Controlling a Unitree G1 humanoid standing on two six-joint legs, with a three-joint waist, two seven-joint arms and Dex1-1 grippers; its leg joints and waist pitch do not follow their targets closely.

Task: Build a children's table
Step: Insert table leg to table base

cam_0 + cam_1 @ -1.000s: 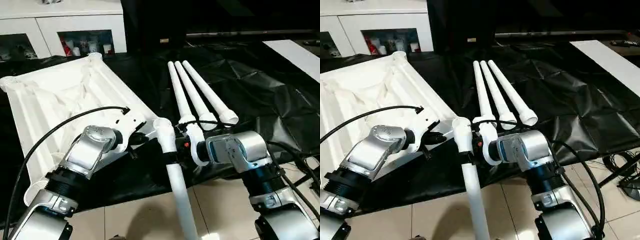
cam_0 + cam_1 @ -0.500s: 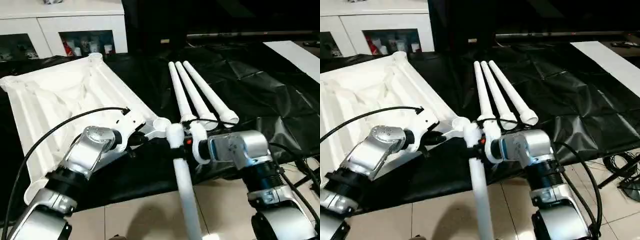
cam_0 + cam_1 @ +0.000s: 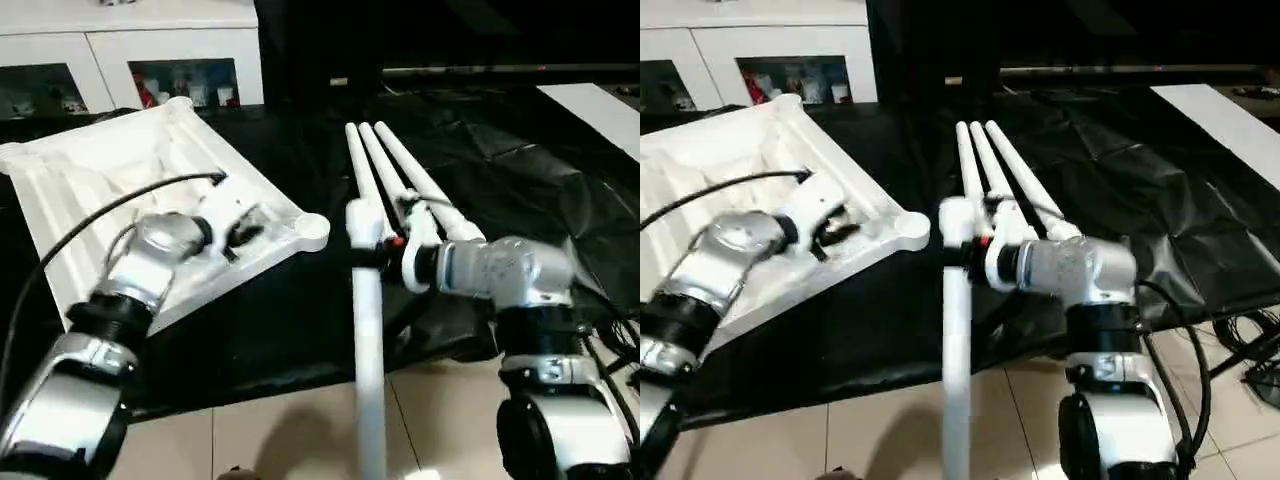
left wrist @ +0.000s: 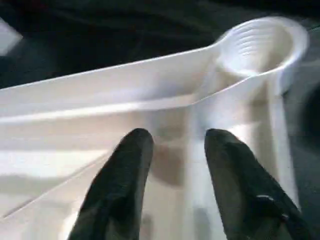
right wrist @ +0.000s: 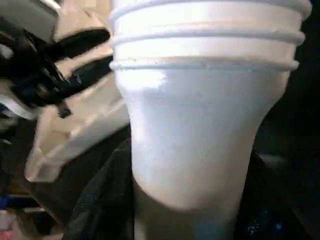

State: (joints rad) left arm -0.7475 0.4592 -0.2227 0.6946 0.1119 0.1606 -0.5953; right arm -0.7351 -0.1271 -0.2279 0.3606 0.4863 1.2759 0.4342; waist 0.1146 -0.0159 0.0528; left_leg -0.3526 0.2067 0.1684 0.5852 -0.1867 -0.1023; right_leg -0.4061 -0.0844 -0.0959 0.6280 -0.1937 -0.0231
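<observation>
White square ribbed plastic tabletop [image 3: 90, 190] lies underside-up on the black-sheeted worktop [image 3: 520, 180] at about 10 o'clock, one round corner socket [image 4: 257, 42] pointing toward centre at its near-right corner. Left hand [image 4: 172, 150] hovers over the tabletop's ribs just short of that socket, black fingers [image 4: 127, 165] apart, nothing between them; whether they touch the plastic, cannot tell. Centre: one long white tubular leg [image 3: 368, 340] runs from 12 toward 6 o'clock, its ringed collar end [image 5: 207, 30] up near the socket but apart from it, to the socket's right. Right hand [image 3: 385, 250] looks clamped on this leg just below the collar, wrist view looks at it from the side. Three spare white legs [image 3: 400, 180] lie side by side behind at 1 o'clock. Likely step: lift and tilt the held leg so the left hand can grip its tube. To do it well: keep the leg clear of the tabletop, bring its tube square between the left hand's open fingers, right hand holding the leg steady, then close them; a skewed grip would likely let the leg turn.
</observation>
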